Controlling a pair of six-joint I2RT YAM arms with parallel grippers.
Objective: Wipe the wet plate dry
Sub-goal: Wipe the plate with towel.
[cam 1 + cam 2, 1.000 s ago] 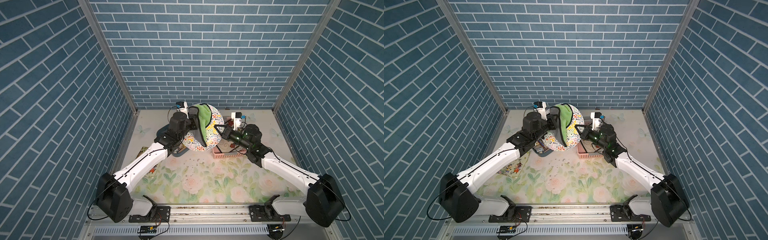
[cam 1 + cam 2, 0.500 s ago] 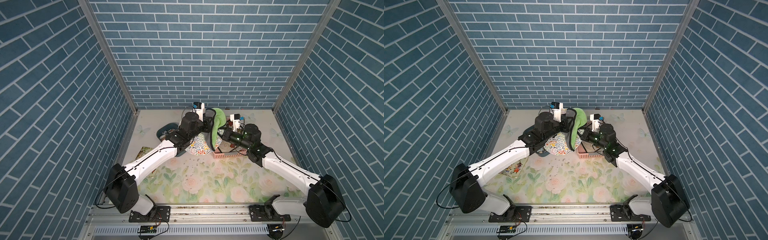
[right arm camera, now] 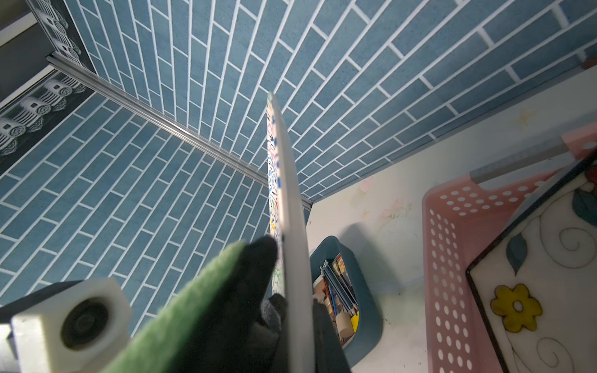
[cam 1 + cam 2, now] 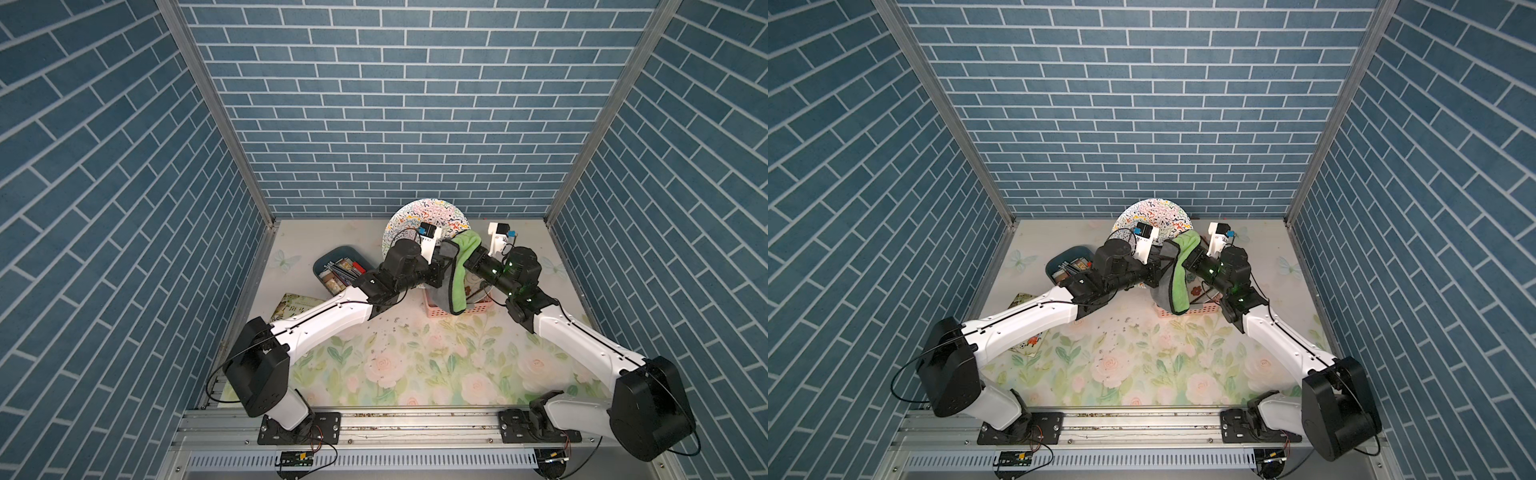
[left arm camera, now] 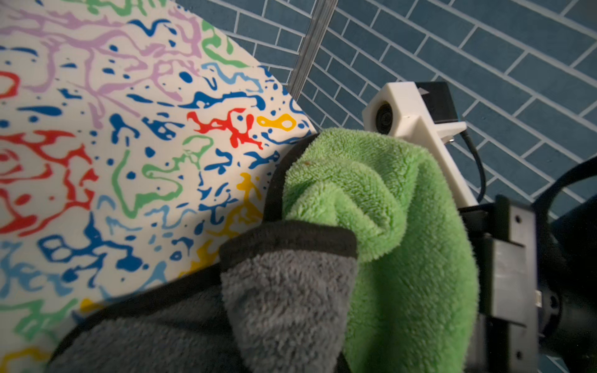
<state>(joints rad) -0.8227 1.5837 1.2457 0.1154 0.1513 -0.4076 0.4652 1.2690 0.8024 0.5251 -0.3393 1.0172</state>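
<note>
Back middle is jammed for me. The round white plate with coloured squiggles [image 4: 419, 216] is held up on edge there in my right gripper, close to the blue brick back wall [image 4: 395, 124]. The fluffy green-and-grey cloth [image 4: 457, 276] hangs where my left arm [image 4: 332, 316] and my right arm [image 4: 582, 336] meet, so nothing slips between them. Below the cloth sits the pink perforated plastic basket [image 4: 478, 309]. On the left, the dark blue tub of pens [image 4: 332, 259] and the green-covered book [image 4: 291, 309] take up the floor by my left arm. The front of the floral table mat [image 4: 415, 370] is wide open, and the back right corner beside the basket looks passable too.
</note>
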